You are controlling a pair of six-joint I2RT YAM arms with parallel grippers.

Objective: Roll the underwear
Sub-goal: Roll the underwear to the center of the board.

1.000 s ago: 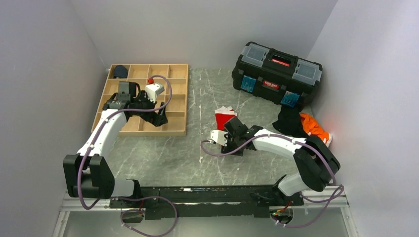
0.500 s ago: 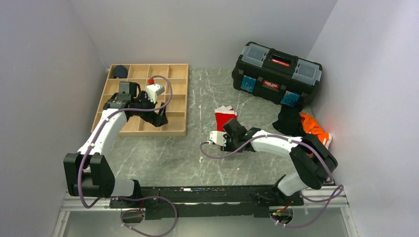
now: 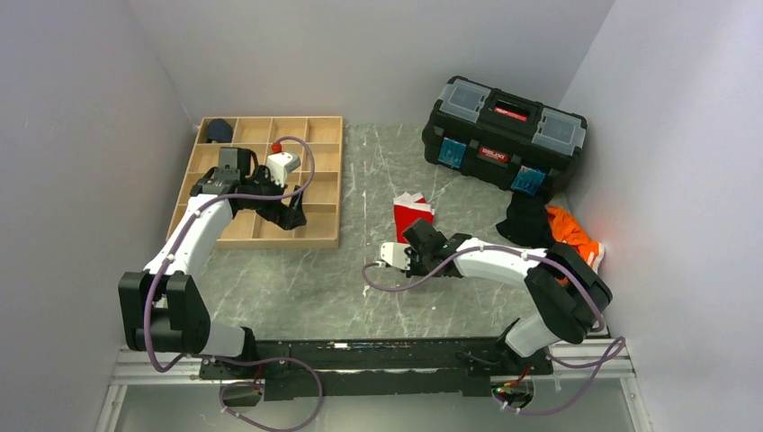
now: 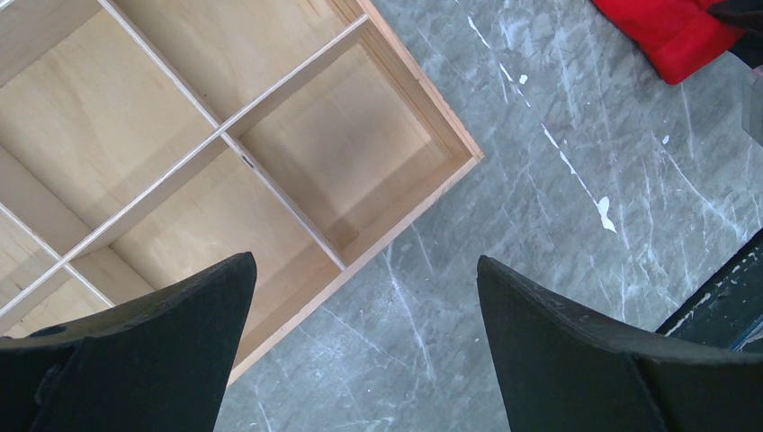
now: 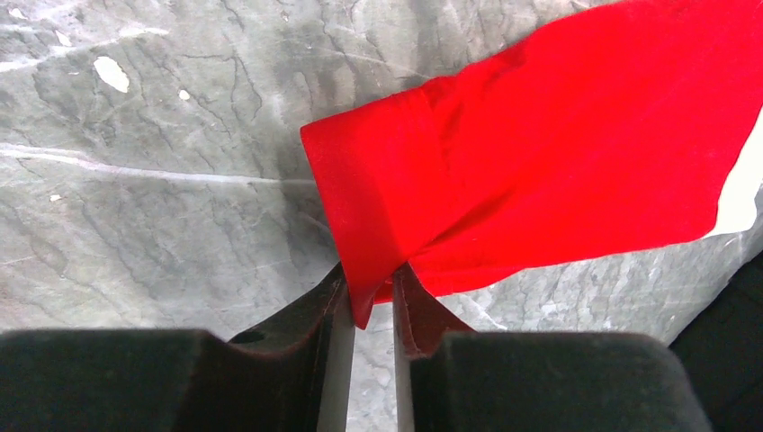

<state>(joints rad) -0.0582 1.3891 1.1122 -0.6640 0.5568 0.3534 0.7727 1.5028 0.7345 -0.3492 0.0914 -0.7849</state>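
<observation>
The red underwear (image 5: 558, 153) lies on the tabletop (image 5: 135, 180); it looks soft, light and floppy, likely best taken by a folded edge. The right claw (image 5: 367, 301) pinches its near corner; the left claw (image 4: 362, 270) gapes wide, empty.

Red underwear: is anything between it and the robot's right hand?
Nothing visible is. The right hand pinches the near corner of the small bright red fabric underwear lying on the grey marble table.
</observation>
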